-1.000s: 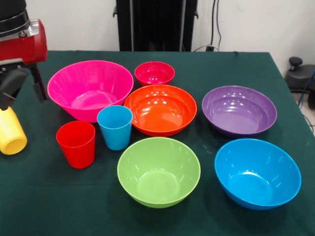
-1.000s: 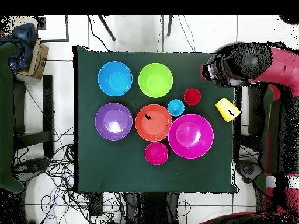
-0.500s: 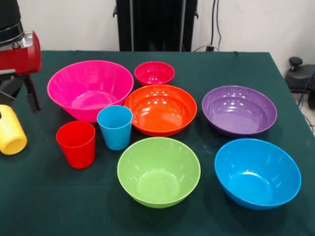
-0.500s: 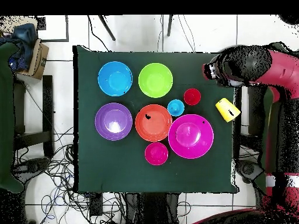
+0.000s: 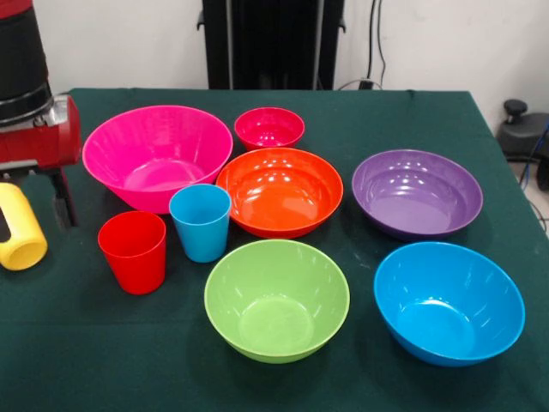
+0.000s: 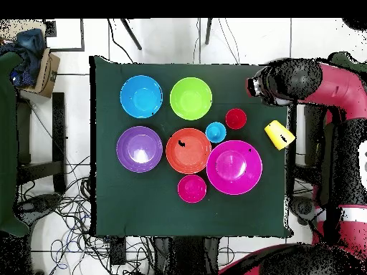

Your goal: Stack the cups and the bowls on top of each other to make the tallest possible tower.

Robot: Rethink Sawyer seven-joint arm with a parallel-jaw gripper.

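The gripper hangs at the desk's edge over the yellow cup, which lies on its side there; only one dark finger shows, but it is open and not gripping the cup. No tower stands yet: the red cup and light blue cup stand upright nearby, just in front of the hot pink bowl, with the orange bowl, small pink-red bowl, purple bowl, lime green bowl and blue bowl spread beyond. The lying cup (round and glossy) could roll off the edge if nudged, and a sweeping arm could topple the red cup.
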